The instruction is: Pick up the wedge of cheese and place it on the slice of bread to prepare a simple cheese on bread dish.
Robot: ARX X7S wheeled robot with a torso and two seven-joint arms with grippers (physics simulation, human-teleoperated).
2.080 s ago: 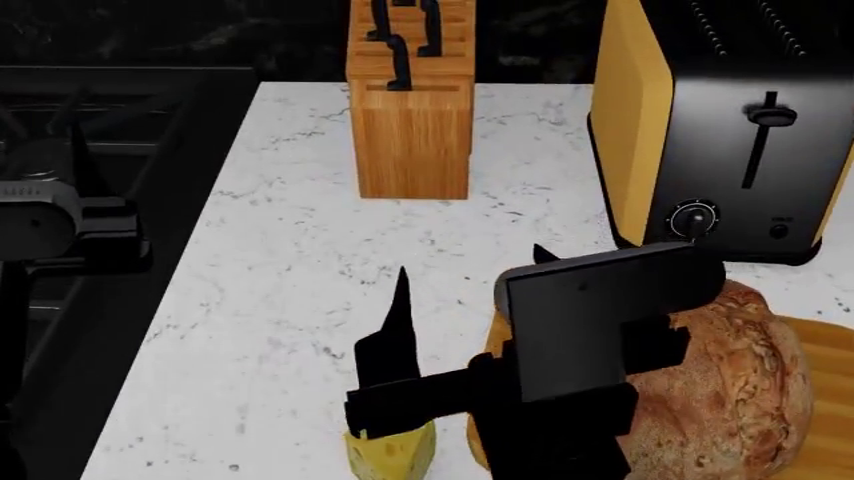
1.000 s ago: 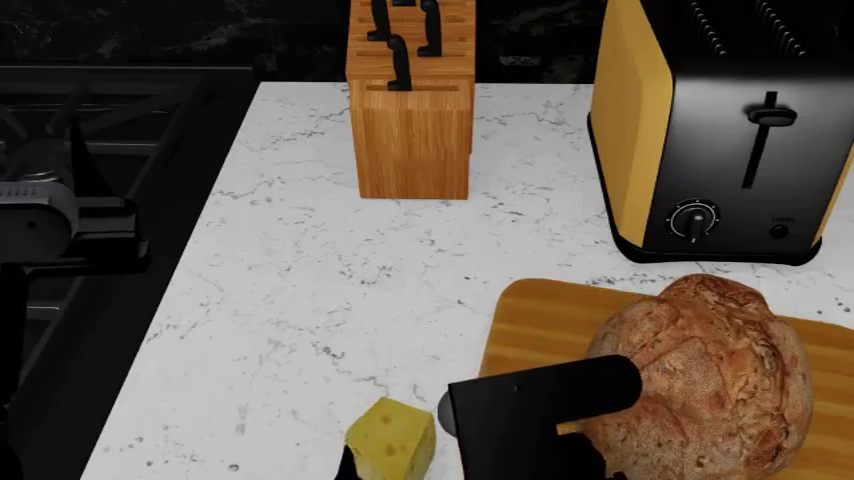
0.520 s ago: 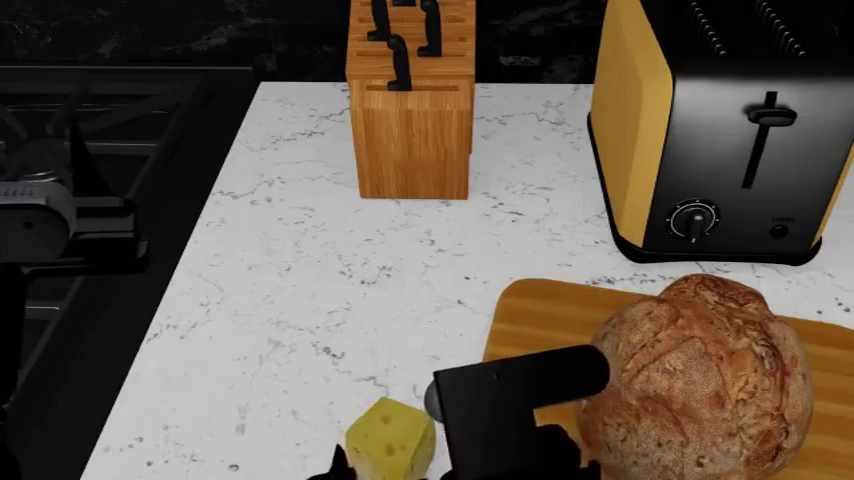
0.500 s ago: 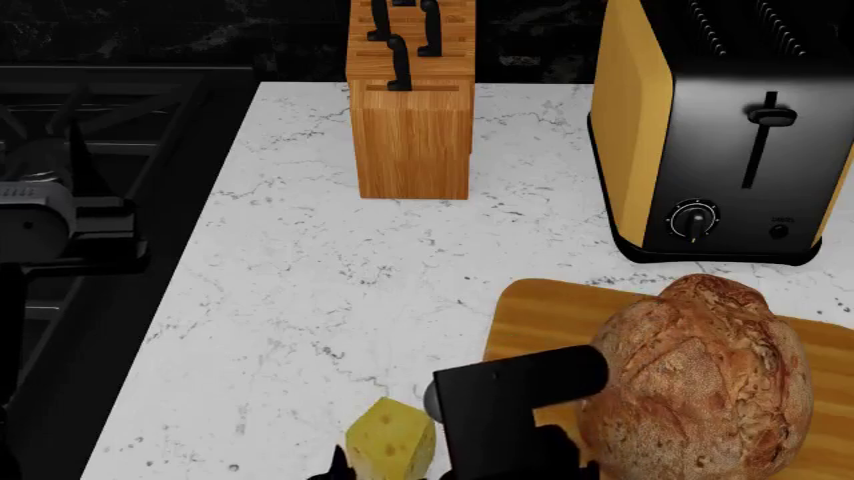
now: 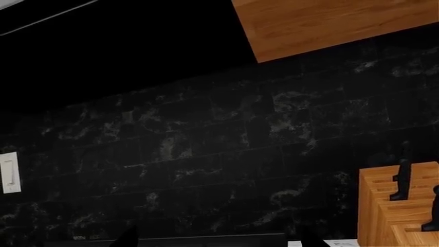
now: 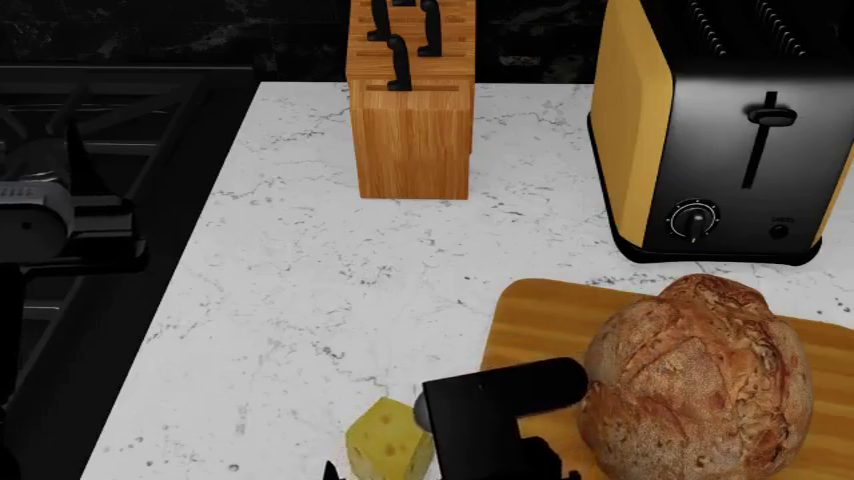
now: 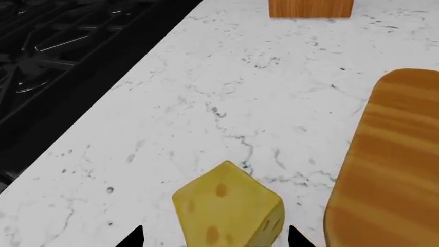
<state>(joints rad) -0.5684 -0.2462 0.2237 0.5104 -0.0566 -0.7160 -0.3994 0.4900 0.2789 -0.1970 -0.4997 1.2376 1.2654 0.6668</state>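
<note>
The wedge of cheese (image 6: 384, 441) is pale yellow with round holes and lies on the white counter near its front edge, just left of the cutting board. In the right wrist view the cheese (image 7: 230, 210) sits between the two dark fingertips (image 7: 133, 238) of my right gripper (image 7: 215, 240), which is open and not touching it. The slice of bread (image 6: 701, 375), a big brown crusty loaf, rests on the wooden cutting board (image 6: 534, 318) to the right. My left gripper (image 5: 219, 240) is open and empty, held off to the left over the stove.
A wooden knife block (image 6: 410, 110) stands at the back of the counter (image 6: 294, 290). A black and yellow toaster (image 6: 721, 130) is behind the board. The black stove (image 7: 55, 46) borders the counter's left side. The left arm (image 6: 54, 225) hovers there.
My right arm has sunk lower and shifted toward the cheese, uncovering more of the loaf. Cheese, loaf and left arm stay where they were.
</note>
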